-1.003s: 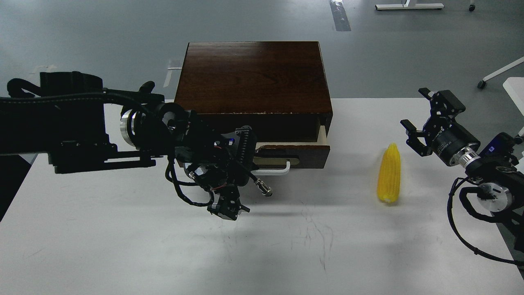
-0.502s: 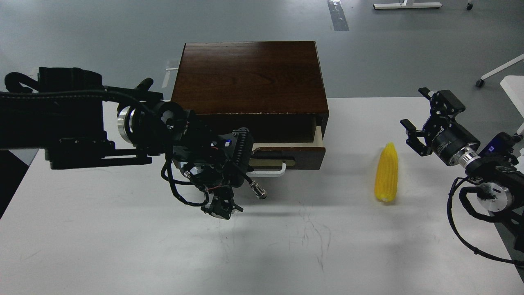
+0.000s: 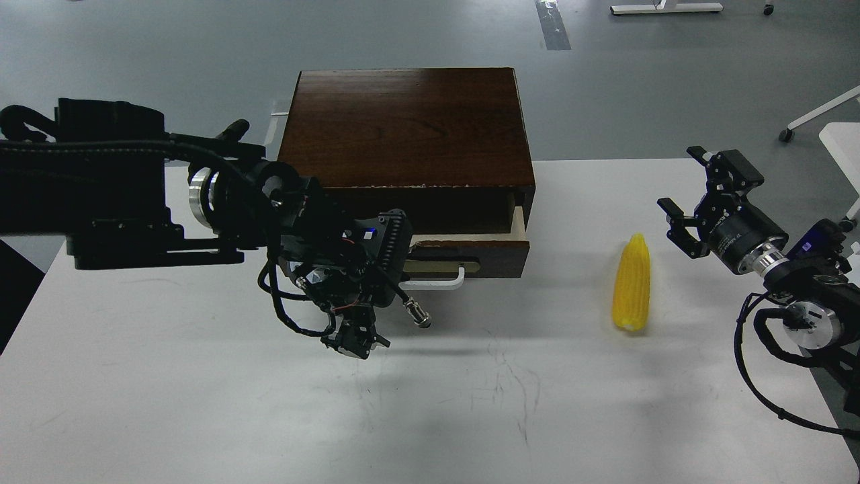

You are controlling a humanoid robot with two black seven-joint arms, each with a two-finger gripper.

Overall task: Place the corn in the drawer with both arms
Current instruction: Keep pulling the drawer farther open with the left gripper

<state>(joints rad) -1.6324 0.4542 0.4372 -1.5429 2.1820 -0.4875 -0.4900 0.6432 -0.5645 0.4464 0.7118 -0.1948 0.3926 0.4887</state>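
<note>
Drawer partly open — left gripper state unreadable; right gripper spread, empty. Pull handle straight outward before fetching corn.

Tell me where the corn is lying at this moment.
In the head view, the corn lies on the white table, right of the drawer and just left of the right hand, untouched.

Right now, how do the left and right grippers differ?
The left gripper hangs low in front of the drawer, pointing down, too dark to read. The right gripper is raised beside the corn, fingers spread open. Neither holds anything that shows.
</note>
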